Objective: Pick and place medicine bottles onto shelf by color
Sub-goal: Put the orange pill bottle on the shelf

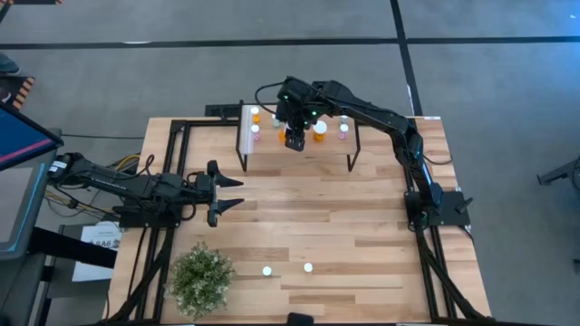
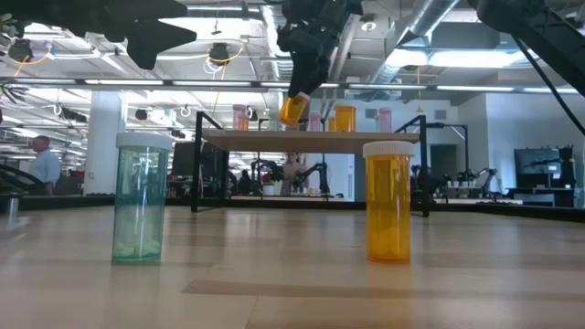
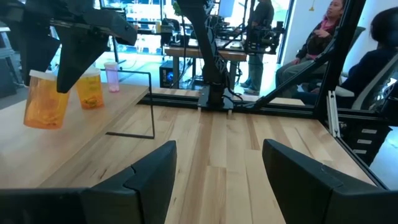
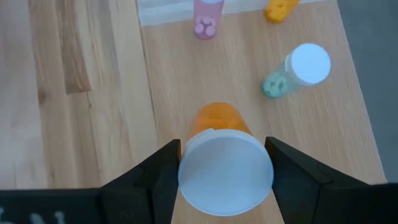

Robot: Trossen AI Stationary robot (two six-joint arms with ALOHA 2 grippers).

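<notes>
Several medicine bottles [image 1: 344, 132] already stand on the shelf [image 1: 299, 156] around the right tool [image 1: 294, 138], orange, pink and pale green ones; the exact count is hard to read. Two more stand on the surface [image 1: 317, 226] well away from that tool, near the potted plant [image 1: 201, 279]: a green bottle [image 2: 140, 197] and an orange bottle [image 2: 388, 201], both upright with white caps. So the job is partly done, with at least those two left, by my read.

Right tool is clamped on a held orange bottle [image 4: 219, 147] by the cap end, hanging just above the shelf top. In the low view its long axis is tilted off vertical, cap up inside the tool, base aimed down at the shelf. Not set down yet. A pink bottle [image 4: 206, 17] and a green-bodied one [image 4: 292, 72] sit beyond it on the shelf.

Left tool [image 1: 227, 193] hovers over the surface, well apart from the shelf, fingers spread and holding nothing.
</notes>
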